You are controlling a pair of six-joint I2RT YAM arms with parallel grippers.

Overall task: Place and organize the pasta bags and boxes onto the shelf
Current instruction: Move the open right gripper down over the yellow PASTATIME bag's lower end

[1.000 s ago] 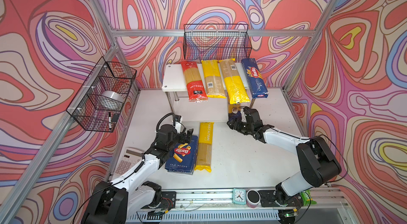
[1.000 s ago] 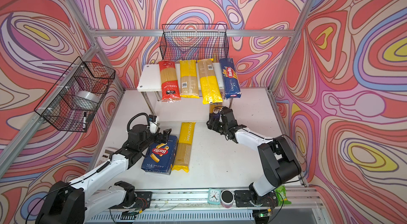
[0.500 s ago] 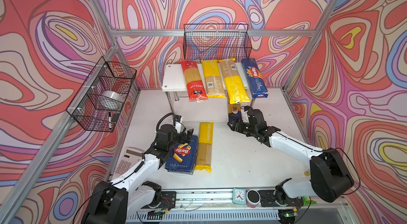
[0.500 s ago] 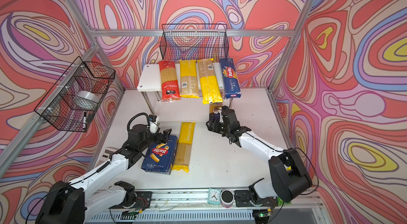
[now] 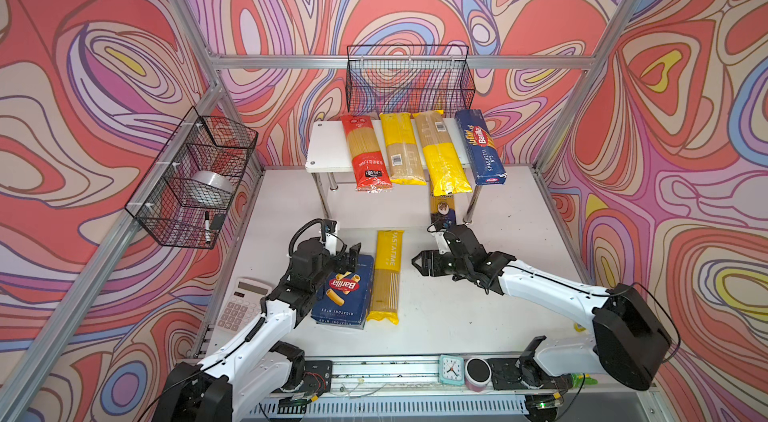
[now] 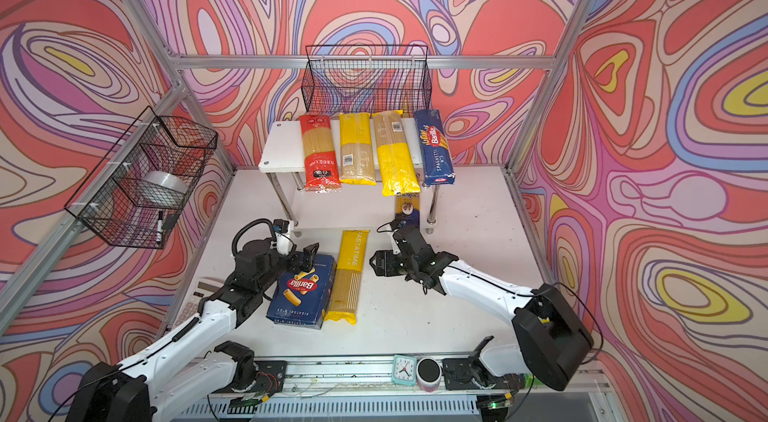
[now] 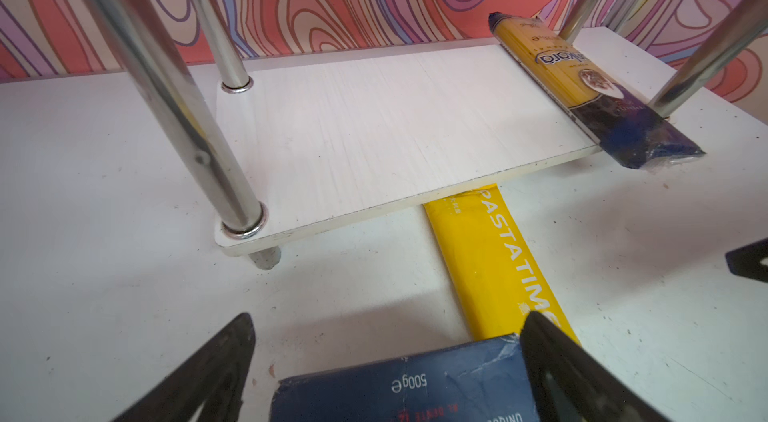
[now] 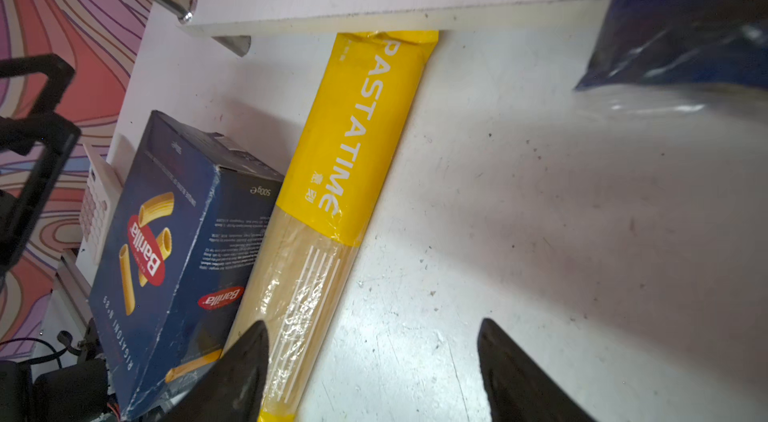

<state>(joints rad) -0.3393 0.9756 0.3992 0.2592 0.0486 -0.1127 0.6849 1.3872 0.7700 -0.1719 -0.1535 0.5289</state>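
clock (image 5: pixel 451 369): on the front rail, farthest from the shelf (image 5: pixel 328 146).
calculator (image 5: pixel 241 303): on the table (image 5: pixel 478 316), well in front of the shelf and out past its left end.
rigatoni box (image 5: pixel 345 295): flat on the table in front of the shelf, picture side up, just beside the PASTATIME bag.
PASTATIME bag (image 5: pixel 386 274): flat on the table, lying lengthwise toward the shelf. Its far end is tucked under the front edge of the lower board.
left gripper (image 5: pixel 349 260): at the rigatoni box's shelf-side end, jaws spread wide with that end between them, nothing clamped. One finger (image 7: pixel 552 357) may touch the box's corner; the wrist view is too close to be sure.
right gripper (image 5: pixel 420 264): low over bare table in front of the shelf, just right of the PASTATIME bag, jaws wide apart, holding nothing.
blue bag (image 5: pixel 442 208): on the shelf's lower board at its right end, its near end sticking out past the front edge.
red bag (image 5: pixel 365 154): on the shelf's top board, leftmost of the row, overhanging the front edge.
yellow bags (image 5: pixel 401 150): two, side by side on the top board, between the red bag and the spaghetti box.
spaghetti box (image 5: pixel 480 146): at the right end of the top board.
baskets (image 5: pixel 409 79): one on the wall behind the shelf, one on the side wall to its left.
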